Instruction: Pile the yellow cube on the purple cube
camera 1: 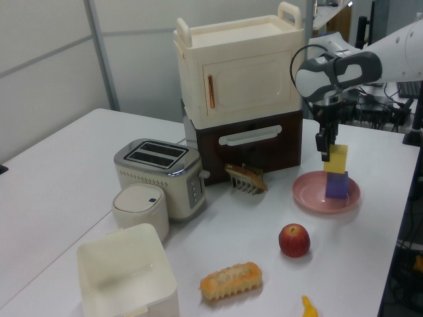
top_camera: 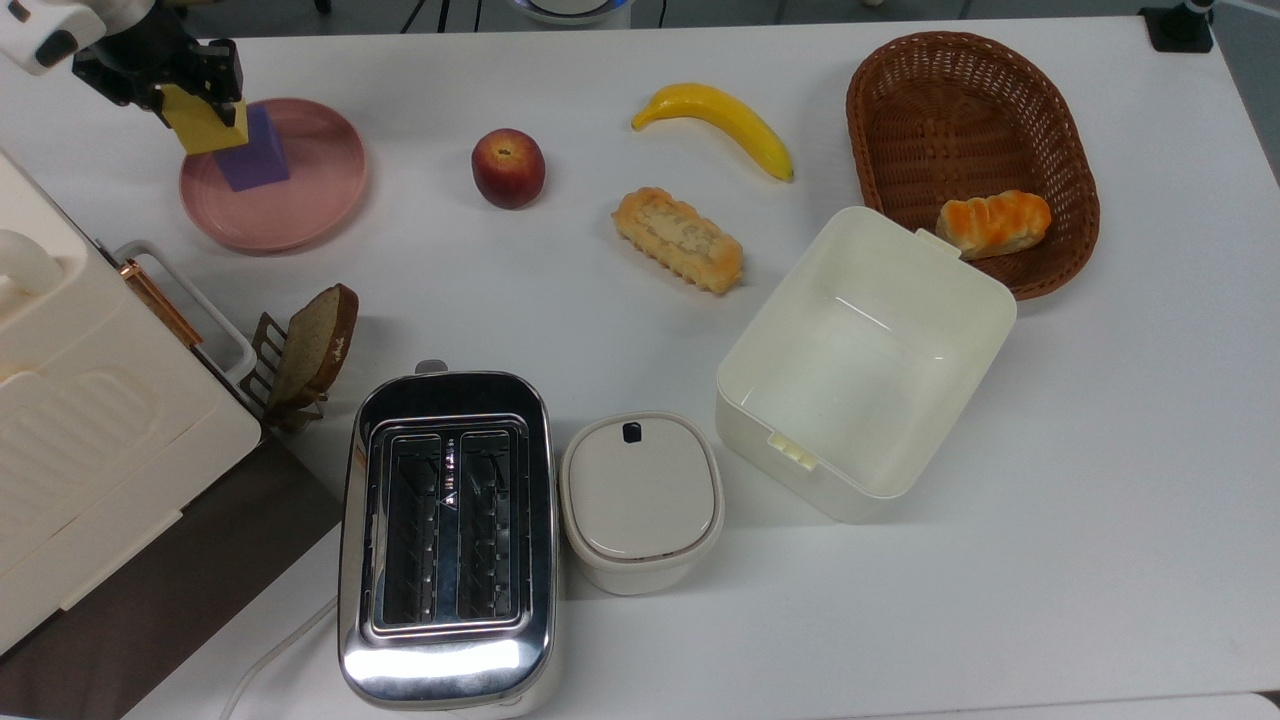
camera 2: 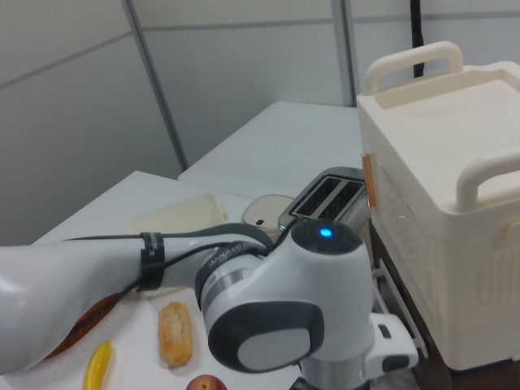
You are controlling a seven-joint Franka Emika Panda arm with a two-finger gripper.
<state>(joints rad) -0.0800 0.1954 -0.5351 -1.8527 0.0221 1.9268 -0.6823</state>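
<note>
Pink plate: yellow cube above purple cube

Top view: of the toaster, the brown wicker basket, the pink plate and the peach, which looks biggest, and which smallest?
Largest to smallest as they look in the top view:
1. Toaster
2. Brown wicker basket, not far behind; the toaster stands taller, so nearer the camera, and their real order is unsure
3. Pink plate
4. Peach

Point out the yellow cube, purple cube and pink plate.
yellow cube [top_camera: 204,123], top view, on its top face
purple cube [camera 1: 337,185], left view, on its front face
pink plate [top_camera: 315,190], top view, on the bare part of its inside
</note>
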